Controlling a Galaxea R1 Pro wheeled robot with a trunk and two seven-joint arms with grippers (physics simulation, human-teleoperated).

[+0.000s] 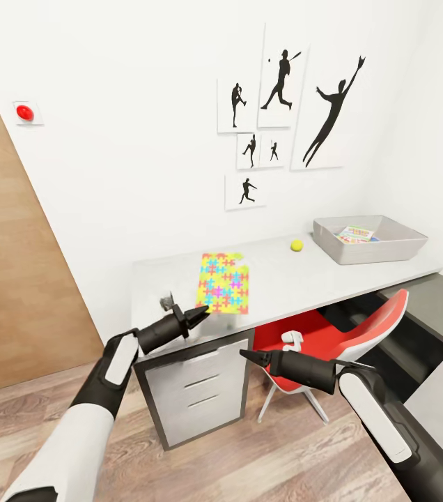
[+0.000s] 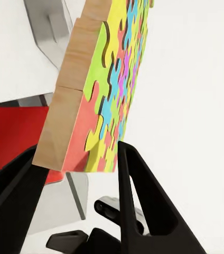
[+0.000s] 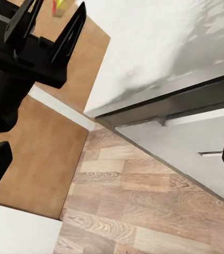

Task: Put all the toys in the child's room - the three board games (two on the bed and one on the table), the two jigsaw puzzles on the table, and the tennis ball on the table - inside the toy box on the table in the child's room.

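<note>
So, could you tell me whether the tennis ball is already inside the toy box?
No, the ball lies on the table, apart from the toy box and on its left in the head view.

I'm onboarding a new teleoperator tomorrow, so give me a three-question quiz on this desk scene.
1. True or false: the tennis ball already lies inside the toy box.
2. What is the left gripper closing around? A) the jigsaw puzzle B) a drawer handle C) the red chair
3. Fill in: the right gripper hangs in front of the white ____ unit.

Key: 1 false, it sits on the table beside the box; 2 A, at its near edge, fingers either side; 3 drawer.
</note>
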